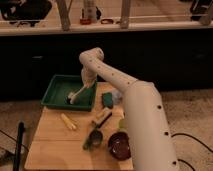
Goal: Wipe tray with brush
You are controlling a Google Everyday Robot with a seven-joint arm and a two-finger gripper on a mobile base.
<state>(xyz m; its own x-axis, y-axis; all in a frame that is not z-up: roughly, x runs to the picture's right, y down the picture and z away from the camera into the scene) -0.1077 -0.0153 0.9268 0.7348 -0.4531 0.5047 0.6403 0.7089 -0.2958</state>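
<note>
We see the gripper (pixel 85 88) lowered into the right half of the tray (pixel 52 84), its fingers pinching the upper end of the brush (pixel 75 95), which slants down to the left with its dark head on the tray floor. The tray sits at the back left of the wooden table (pixel 52 142), with a green block (pixel 107 100) just beside its right rim and a yellow piece (pixel 68 121) in front of it.
</note>
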